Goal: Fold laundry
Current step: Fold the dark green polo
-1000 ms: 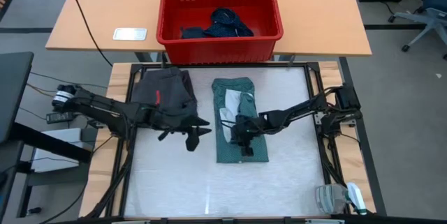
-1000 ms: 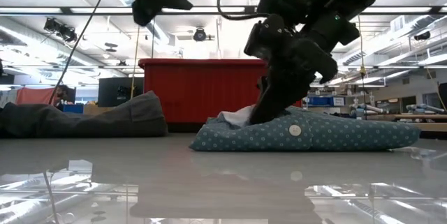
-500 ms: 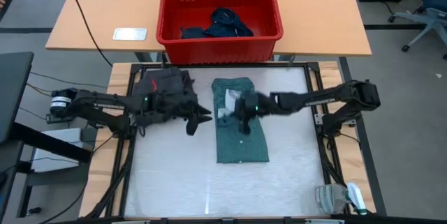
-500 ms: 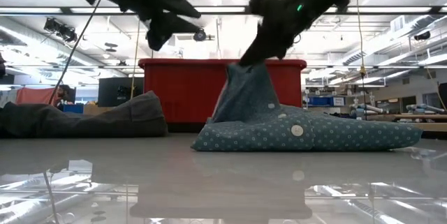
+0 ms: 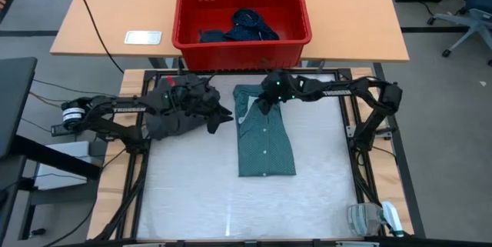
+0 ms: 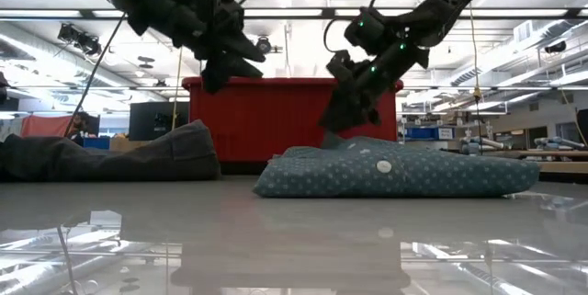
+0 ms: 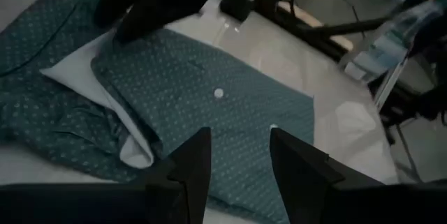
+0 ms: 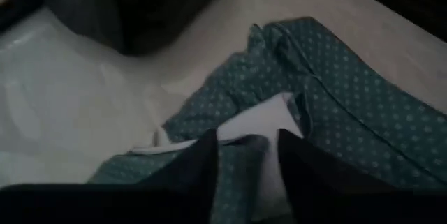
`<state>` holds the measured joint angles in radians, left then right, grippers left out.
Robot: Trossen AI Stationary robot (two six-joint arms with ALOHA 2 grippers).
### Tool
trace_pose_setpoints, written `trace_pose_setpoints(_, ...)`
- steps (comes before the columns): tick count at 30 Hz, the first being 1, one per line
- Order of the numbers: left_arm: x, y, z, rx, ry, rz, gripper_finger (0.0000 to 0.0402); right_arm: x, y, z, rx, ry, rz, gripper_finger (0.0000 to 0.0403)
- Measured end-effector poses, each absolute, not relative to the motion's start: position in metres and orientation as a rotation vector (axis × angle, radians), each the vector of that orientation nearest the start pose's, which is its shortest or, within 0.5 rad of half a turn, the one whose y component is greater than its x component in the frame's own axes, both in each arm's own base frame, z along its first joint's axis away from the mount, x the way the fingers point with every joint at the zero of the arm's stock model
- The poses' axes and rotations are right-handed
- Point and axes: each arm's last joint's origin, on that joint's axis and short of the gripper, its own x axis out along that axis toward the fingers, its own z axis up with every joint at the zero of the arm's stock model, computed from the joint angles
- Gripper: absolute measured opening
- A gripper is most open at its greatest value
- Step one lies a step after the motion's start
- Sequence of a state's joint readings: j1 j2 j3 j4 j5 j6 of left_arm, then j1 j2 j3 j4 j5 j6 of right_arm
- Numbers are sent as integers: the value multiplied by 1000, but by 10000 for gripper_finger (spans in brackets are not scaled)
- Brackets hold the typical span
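Observation:
The teal-green dotted shirt [image 5: 265,135] lies folded and flat in the middle of the table, button front up, with white lining showing at its far end [image 8: 258,123]. My right gripper [image 5: 260,107] hovers open just above that far end [image 6: 335,126], with nothing between its fingers. The charcoal grey piece [image 5: 178,107] lies folded at the far left. My left gripper [image 5: 224,116] stands open and raised [image 6: 219,76] beside the grey piece, pointing at the shirt [image 7: 209,91]. A navy dotted piece [image 5: 247,25] lies in the basket.
The red plastic basket [image 5: 192,16] stands on the wooden table beyond the far edge. A white flat object [image 5: 143,37] lies to its left. A pale bottle [image 5: 373,218] sits off the near right corner. The near half of the white table surface [image 5: 200,201] is bare.
My right gripper has gone toward the far edge, lifting a layer of the shirt into a peak and carrying it along. It has let go, and the shirt now lies flat with its button front up. My left gripper has moved toward the far edge and come lower.

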<state>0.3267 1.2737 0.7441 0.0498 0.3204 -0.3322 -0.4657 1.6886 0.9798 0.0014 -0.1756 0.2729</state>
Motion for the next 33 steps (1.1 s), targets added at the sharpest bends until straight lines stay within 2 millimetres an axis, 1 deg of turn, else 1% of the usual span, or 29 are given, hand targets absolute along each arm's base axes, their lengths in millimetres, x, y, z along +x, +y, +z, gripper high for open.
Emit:
trace_pose_setpoints(3, 261, 74, 235, -434, 480, 39, 150, 308, -150, 205, 523, 601, -395, 228)
trace_pose_setpoints(4, 262, 71, 234, -413, 483, 15, 150, 305, -147, 211, 535, 597, -395, 240)
trace_pose_setpoints(6, 264, 63, 234, -360, 490, -34, 150, 301, -136, 221, 533, 613, -375, 253)
trace_pose_setpoints(8, 267, 52, 235, -278, 490, -90, 152, 296, -119, 231, 483, 659, -315, 254)
trace_pose_setpoints(10, 269, 41, 234, -210, 493, -146, 158, 291, -98, 236, 395, 738, -226, 250)
trace_pose_setpoints(13, 274, 25, 230, -192, 510, -172, 179, 285, -63, 241, 232, 831, -47, 245)
trace_pose_setpoints(15, 277, 16, 226, -200, 533, -169, 200, 283, -41, 244, 166, 852, 55, 245)
trace_pose_setpoints(20, 292, -14, 220, -203, 479, -195, 262, 283, 3, 244, 104, 889, 191, 253)
trace_pose_setpoints(23, 301, -33, 207, -181, 483, -215, 284, 283, 25, 241, 77, 911, 204, 257)
trace_pose_setpoints(27, 311, -59, 185, -173, 563, -209, 290, 279, 50, 229, 84, 951, 181, 257)
trace_pose_setpoints(31, 322, -83, 164, -182, 633, -175, 290, 268, 72, 214, 109, 983, 89, 256)
trace_pose_setpoints(33, 330, -92, 157, -188, 642, -148, 290, 261, 82, 208, 127, 997, 47, 256)
